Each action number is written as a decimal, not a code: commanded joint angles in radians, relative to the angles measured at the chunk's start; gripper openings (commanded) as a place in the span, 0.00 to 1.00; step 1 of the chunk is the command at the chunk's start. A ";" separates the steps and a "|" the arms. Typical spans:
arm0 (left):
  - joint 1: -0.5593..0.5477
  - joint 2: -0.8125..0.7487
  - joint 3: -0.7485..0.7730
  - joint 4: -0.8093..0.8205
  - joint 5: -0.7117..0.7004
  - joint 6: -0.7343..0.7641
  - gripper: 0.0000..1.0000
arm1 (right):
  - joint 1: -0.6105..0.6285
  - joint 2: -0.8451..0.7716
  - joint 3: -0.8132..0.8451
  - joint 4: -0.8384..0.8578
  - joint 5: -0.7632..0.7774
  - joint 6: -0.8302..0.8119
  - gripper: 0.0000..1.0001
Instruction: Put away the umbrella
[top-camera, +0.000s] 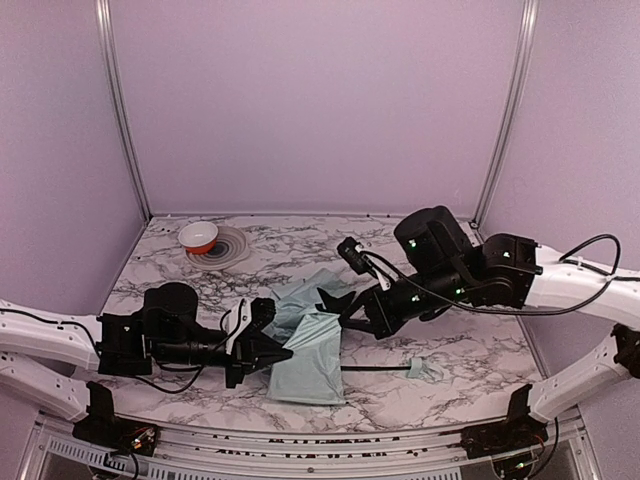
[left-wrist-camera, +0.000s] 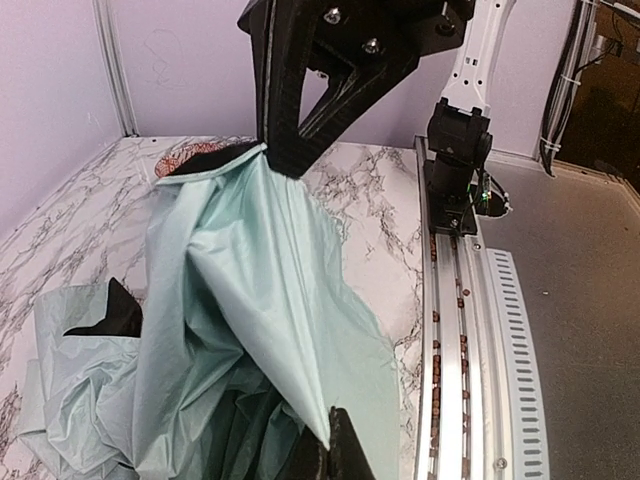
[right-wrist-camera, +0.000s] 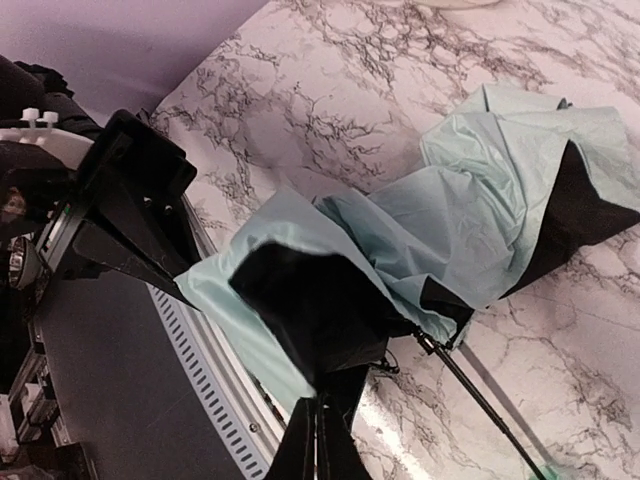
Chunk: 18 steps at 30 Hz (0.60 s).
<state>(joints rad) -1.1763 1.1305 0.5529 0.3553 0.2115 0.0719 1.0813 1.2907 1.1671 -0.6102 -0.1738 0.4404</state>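
Seen from above, at the rear left of the white, grey-veined marble table, a small orange-and-white bowl sits on a round plate with dark rings, well apart from the work.

At the near left, the black two-finger left gripper is clamped on the edge of a collapsed umbrella of thin pale mint-green fabric. The umbrella lies on the table between the two arms, near the front edge.

Its canopy is loose and crumpled, with dark undersides showing, and spreads towards the middle of the table. It is neither gathered nor wrapped. No strap can be made out.

Just right of centre, the black right gripper is also closed on the fabric, pinching another edge. One panel of cloth is stretched taut between the two grippers, which are close together.

Further right, the slim black shaft runs out from under the canopy to a small pale green handle resting on the table, touched by neither gripper.

The task looks to be at an early stage. Both grippers have the fabric, but smoothing it, rolling it around the shaft and securing it all appear left to do.
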 joint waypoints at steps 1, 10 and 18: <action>-0.009 -0.008 -0.020 -0.055 0.039 0.009 0.00 | -0.044 -0.062 0.048 0.010 0.045 -0.050 0.07; -0.009 0.014 -0.005 -0.056 0.040 0.018 0.00 | -0.031 0.062 0.191 0.031 -0.122 0.076 0.53; -0.009 0.027 0.002 -0.056 0.044 0.016 0.00 | -0.025 0.172 0.241 -0.093 -0.182 0.244 0.59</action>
<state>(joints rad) -1.1820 1.1461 0.5468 0.3138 0.2390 0.0792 1.0508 1.4204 1.3773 -0.6273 -0.3000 0.5789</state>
